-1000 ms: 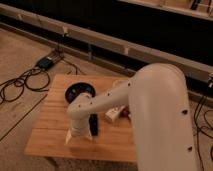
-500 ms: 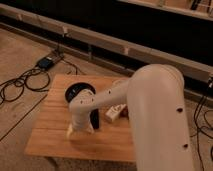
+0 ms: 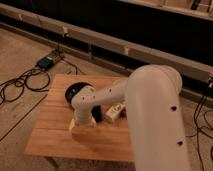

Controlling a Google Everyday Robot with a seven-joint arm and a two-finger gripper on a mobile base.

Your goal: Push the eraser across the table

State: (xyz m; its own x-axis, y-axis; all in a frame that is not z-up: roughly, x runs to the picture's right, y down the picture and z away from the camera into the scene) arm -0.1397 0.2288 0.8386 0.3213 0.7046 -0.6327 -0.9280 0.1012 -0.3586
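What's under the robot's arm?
A black bowl, the eraser and a white carton peek out; the arm covers parts of them. The gripper sits low beside the eraser, over the table.

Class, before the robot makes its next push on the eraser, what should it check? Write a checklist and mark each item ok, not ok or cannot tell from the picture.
1. The eraser is on the table: ok.
2. The gripper is down near the tabletop, beside the eraser on the picture's left: ok.
3. The gripper is touching the eraser: cannot tell.
4. Way clear on the eraser's far side: not ok, the white carton sits right against or beside it.
5. The black bowl is out of the way, behind the arm: ok.
6. Bare planks between the eraser and the near table edge: ok.
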